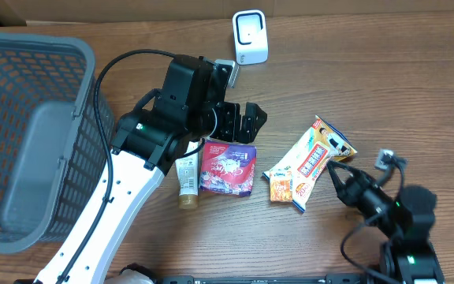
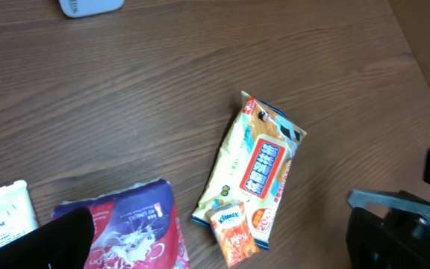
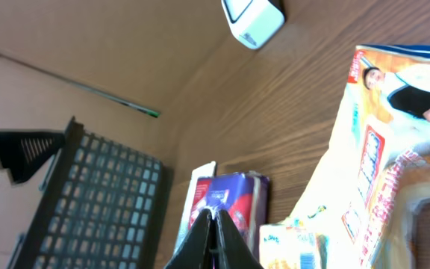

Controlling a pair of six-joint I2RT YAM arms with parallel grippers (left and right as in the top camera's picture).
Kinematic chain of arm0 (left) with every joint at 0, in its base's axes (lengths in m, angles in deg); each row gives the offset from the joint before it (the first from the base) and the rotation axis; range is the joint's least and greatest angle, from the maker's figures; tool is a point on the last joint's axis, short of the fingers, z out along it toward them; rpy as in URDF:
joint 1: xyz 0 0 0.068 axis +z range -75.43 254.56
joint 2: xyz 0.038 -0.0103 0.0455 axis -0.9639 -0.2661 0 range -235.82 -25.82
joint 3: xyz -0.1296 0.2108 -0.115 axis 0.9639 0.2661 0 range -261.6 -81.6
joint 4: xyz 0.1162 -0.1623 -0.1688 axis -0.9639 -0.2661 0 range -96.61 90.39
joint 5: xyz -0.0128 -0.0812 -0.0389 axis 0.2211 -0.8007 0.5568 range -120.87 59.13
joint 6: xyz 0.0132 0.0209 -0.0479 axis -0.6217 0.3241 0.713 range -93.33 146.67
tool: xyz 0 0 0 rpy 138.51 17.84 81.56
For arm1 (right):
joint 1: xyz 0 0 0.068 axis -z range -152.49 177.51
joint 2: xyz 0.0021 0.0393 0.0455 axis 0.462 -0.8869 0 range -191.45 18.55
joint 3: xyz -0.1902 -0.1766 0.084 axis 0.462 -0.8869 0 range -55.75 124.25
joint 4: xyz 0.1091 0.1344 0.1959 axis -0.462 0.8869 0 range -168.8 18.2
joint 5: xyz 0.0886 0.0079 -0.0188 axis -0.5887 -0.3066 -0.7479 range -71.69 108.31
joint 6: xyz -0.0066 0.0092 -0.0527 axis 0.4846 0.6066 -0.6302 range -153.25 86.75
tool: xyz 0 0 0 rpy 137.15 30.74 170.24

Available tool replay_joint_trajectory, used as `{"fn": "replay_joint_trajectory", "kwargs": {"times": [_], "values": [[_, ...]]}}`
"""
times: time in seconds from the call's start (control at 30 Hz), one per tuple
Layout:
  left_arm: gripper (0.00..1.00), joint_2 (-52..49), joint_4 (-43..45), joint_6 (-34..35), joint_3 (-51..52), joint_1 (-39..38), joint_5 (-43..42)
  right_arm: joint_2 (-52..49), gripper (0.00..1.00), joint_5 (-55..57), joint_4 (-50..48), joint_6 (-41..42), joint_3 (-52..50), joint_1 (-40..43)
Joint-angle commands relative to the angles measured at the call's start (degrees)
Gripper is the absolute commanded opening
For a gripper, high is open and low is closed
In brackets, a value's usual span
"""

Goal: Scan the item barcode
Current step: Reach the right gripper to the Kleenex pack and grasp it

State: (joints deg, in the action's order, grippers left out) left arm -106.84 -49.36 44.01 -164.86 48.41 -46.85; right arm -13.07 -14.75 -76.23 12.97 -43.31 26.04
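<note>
A white barcode scanner [image 1: 250,37] stands at the table's far edge. Near the middle lie a purple and red pack [image 1: 227,170], a Pantene tube [image 1: 186,177], a long wet-wipes pack [image 1: 314,158] and a small orange Kleenex pack [image 1: 280,189]. My left gripper [image 1: 241,126] hovers open high above the purple pack's far end, holding nothing. In its wrist view the purple pack [image 2: 133,228] and the Kleenex pack [image 2: 232,233] show between the left gripper's fingers. My right gripper [image 1: 332,168] is shut and empty beside the wipes pack's right edge. No barcode shows.
A big grey mesh basket [image 1: 30,134] fills the left side of the table. In the right wrist view the right gripper [image 3: 215,215] points toward the purple pack [image 3: 234,198], with the basket [image 3: 88,202] and scanner [image 3: 252,19] beyond.
</note>
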Motion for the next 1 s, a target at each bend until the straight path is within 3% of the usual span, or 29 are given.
{"fn": "replay_joint_trajectory", "kwargs": {"times": [0.0, 0.2, 0.4, 0.97], "values": [[1.0, -0.09, 0.0, -1.55, -1.44, 0.26, 2.12, -11.67, 0.04, 1.03, -9.6, 3.21, -0.13, -5.64], [1.0, -0.09, -1.75, -1.53, -1.44, 0.26, 4.48, -34.8, 0.04, -3.19, -29.33, 1.11, -0.04, -20.76], [1.0, -0.09, -5.27, -1.57, -1.44, 0.26, 7.8, -49.79, 0.04, -11.93, -40.79, 1.79, 0.02, -23.17], [1.0, -0.09, -9.7, -1.51, -1.44, 0.26, 8.07, -53.7, 0.04, -0.44, -33.46, 11.45, 0.04, -21.57]]}}
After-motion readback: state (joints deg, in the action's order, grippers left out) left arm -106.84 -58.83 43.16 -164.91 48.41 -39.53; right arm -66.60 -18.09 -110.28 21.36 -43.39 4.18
